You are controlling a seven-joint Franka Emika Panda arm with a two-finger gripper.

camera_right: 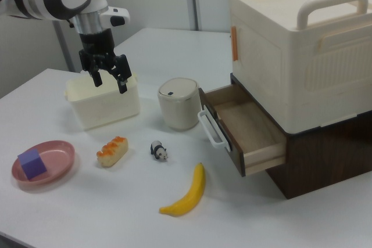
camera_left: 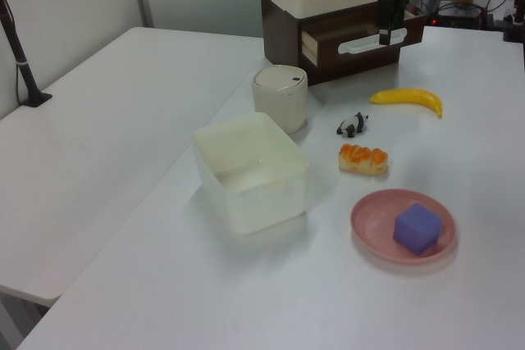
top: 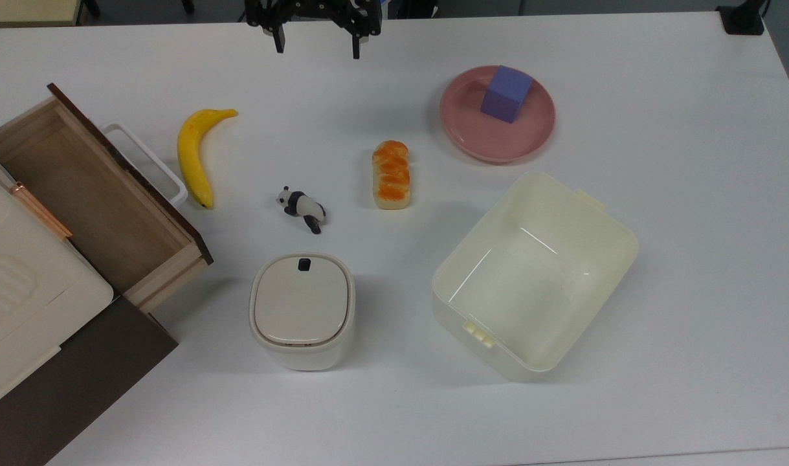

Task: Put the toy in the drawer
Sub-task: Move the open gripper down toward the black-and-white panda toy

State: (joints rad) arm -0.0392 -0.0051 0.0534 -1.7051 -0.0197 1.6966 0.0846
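The toy, a small black-and-white panda [top: 303, 208] [camera_left: 352, 125] [camera_right: 158, 151], lies on the white table between the banana and the bread loaf. The drawer [top: 90, 188] [camera_left: 353, 36] [camera_right: 244, 129] stands pulled out and empty, with a dark front panel and a white loop handle [top: 149, 162]. My gripper [top: 316, 44] [camera_right: 109, 81] hangs open and empty well above the table, at the top edge of the top view, far from the panda. In the left view the gripper [camera_left: 385, 26] shows in front of the drawer.
A banana [top: 197, 154] lies beside the drawer handle. An orange-glazed bread loaf [top: 391, 175], a pink plate [top: 462, 129] with a purple cube [top: 506, 94], a cream open bin [top: 535, 272] and a lidded white container [top: 301, 309] stand around. A cream box [camera_right: 296, 45] sits on the cabinet.
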